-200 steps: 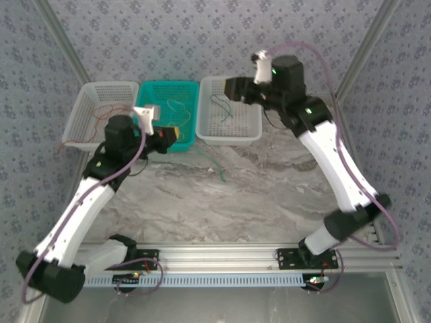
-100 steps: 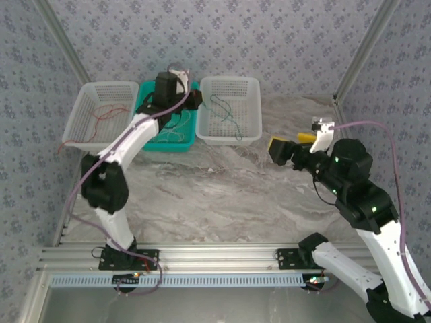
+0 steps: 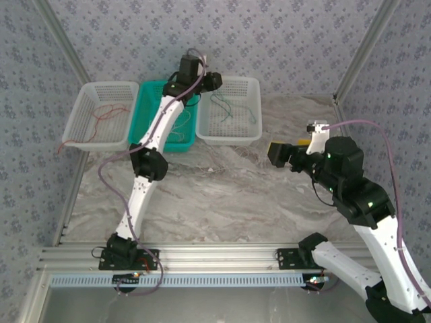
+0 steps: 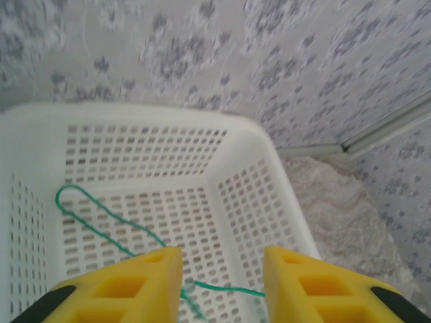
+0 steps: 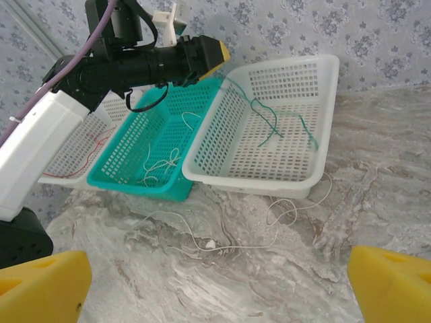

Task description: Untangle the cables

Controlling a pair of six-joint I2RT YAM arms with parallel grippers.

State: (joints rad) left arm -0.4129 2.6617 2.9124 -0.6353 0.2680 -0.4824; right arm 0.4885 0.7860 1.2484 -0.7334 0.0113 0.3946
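Mid-table (image 3: 222, 202) is open, straight run in from the front. Back edge is shut off by left white basket (image 3: 97, 145), teal basket (image 3: 182, 145) and right white basket (image 3: 229, 140), touching in a row with the wall (image 3: 222, 33) just behind. Left arm (image 3: 161, 121) slants over the teal basket. Right arm (image 3: 350, 188) takes the right side. A pale cable (image 5: 210, 245) lies loose just before the right white basket.

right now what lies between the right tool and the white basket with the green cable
A loose whitish cable lies on the marble table there, shown in the right wrist view.
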